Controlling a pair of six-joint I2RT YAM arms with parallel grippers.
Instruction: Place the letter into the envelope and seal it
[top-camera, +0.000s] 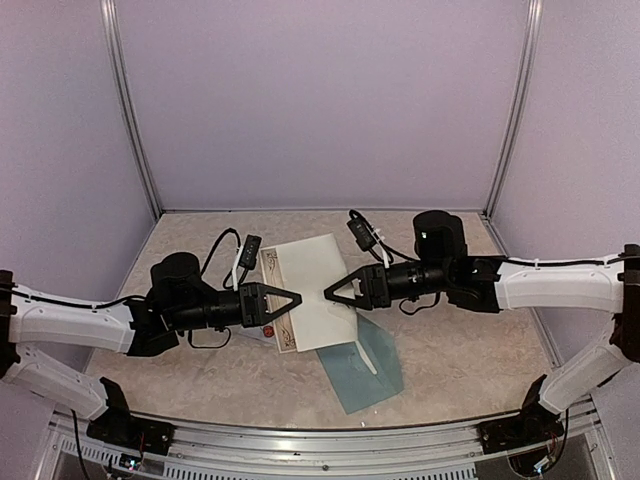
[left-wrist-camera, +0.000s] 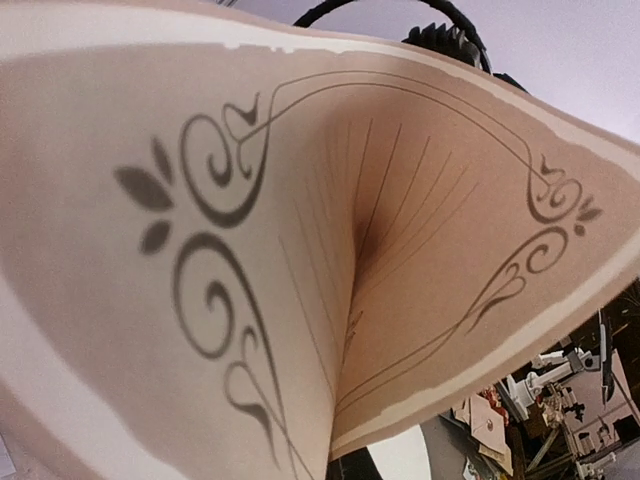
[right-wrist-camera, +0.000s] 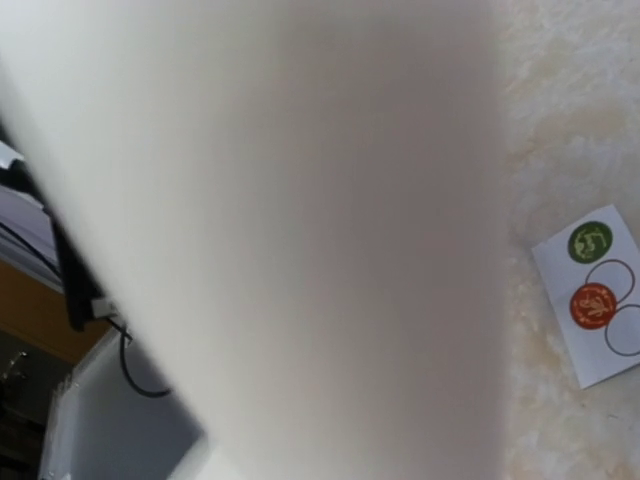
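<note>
The letter, a cream sheet with dark scrollwork, is held up off the table between my two grippers, bent into a fold. My left gripper pinches its left edge; in the left wrist view the folded letter fills the frame and narrows into the jaws at the bottom. The tip of my right gripper is inside the sheet's right edge. In the right wrist view the blurred letter hides the fingers. The teal envelope lies flat on the table below the letter, partly covered by it.
A small white card with round stickers lies on the beige table; a red sticker shows under my left gripper. Lilac walls and metal posts enclose the table. Cables hang from both wrists.
</note>
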